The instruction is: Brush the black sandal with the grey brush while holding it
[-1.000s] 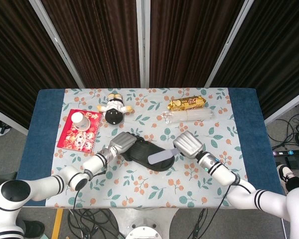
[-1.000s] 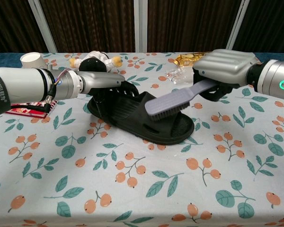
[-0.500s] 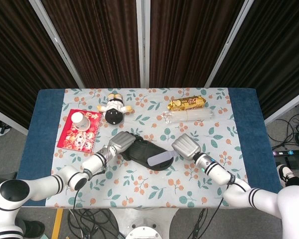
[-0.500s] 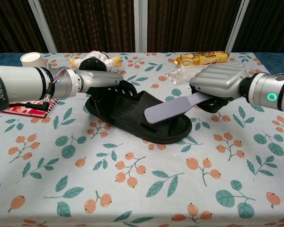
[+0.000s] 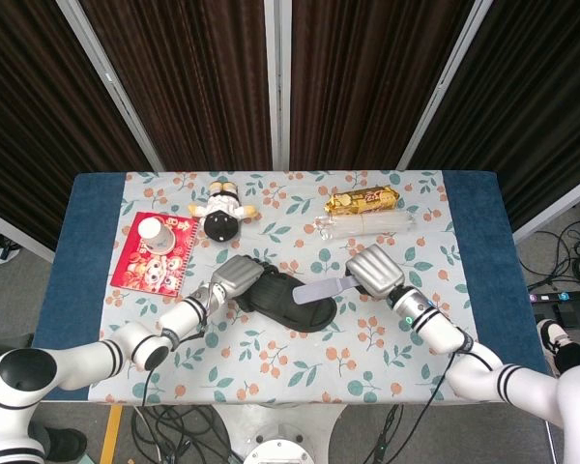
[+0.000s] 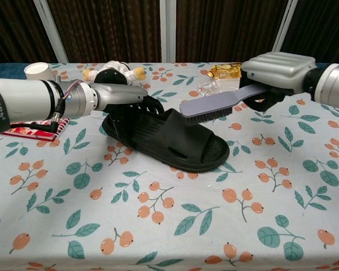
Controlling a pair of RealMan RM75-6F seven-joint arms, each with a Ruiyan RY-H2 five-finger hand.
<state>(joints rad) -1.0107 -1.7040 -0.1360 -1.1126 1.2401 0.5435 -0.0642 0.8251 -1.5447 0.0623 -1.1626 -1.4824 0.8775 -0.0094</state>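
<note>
The black sandal (image 6: pixel 168 137) lies across the middle of the flowered table; in the head view the sandal (image 5: pixel 292 302) is seen from above. My left hand (image 6: pixel 121 96) grips its heel end, and that left hand (image 5: pixel 237 275) shows at the sandal's left. My right hand (image 6: pixel 278 70) holds the grey brush (image 6: pixel 220 104) by its handle. The brush head hangs over the sandal's strap, bristles down, just above it; contact is unclear. From above, the brush (image 5: pixel 319 289) points left from my right hand (image 5: pixel 375 271).
At the back are a doll (image 5: pixel 222 209), a gold snack packet (image 5: pixel 363 200) and a clear plastic bag (image 5: pixel 365 224). A red book (image 5: pixel 155 253) with a white cup (image 5: pixel 153 230) on it lies at the left.
My right hand has lifted and drawn the brush back and to the right, from on the sandal's strap to above it. The left hand and sandal have stayed put.
</note>
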